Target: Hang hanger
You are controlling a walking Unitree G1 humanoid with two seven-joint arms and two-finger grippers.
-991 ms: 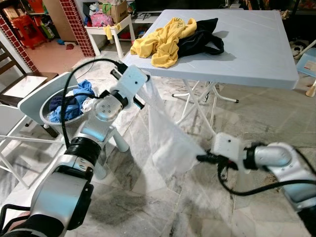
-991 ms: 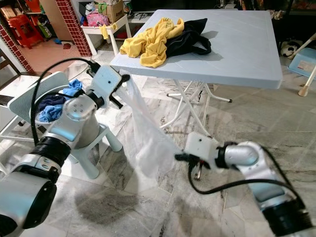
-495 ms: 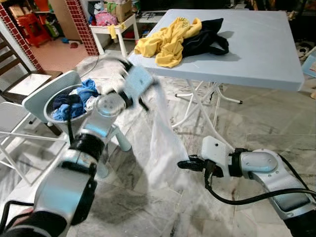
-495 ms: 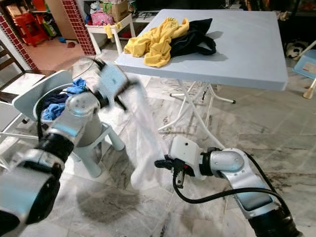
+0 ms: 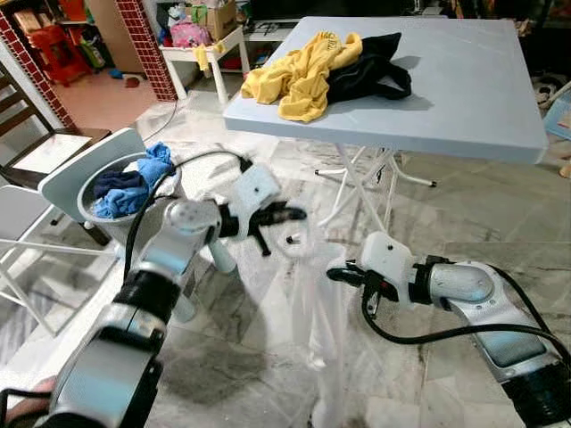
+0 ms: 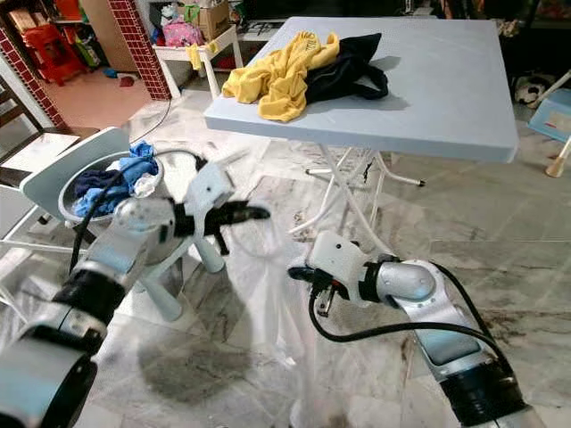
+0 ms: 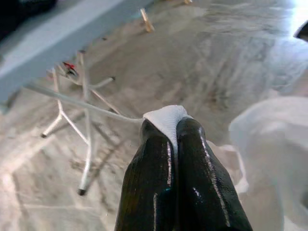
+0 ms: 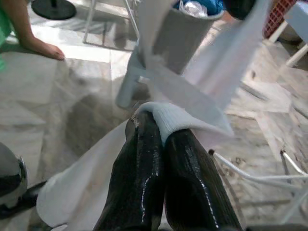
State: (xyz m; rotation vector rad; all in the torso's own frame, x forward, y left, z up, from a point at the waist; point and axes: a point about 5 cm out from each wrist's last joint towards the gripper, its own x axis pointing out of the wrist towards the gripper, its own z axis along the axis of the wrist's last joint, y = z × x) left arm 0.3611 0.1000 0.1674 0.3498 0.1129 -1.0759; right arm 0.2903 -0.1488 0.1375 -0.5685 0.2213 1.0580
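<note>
While both grippers are pinching the white cloth (image 5: 317,294) tight, left gripper (image 5: 290,214) is dropping vs 1 s ago; right gripper (image 5: 336,274) is closing in; cloth's hanging blurred betw. them; no hanger visible, so hanging isn't near.

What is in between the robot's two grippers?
A thin white cloth stretches between the left gripper and the right gripper, each pinching an edge. It shows in the eye views.
</note>
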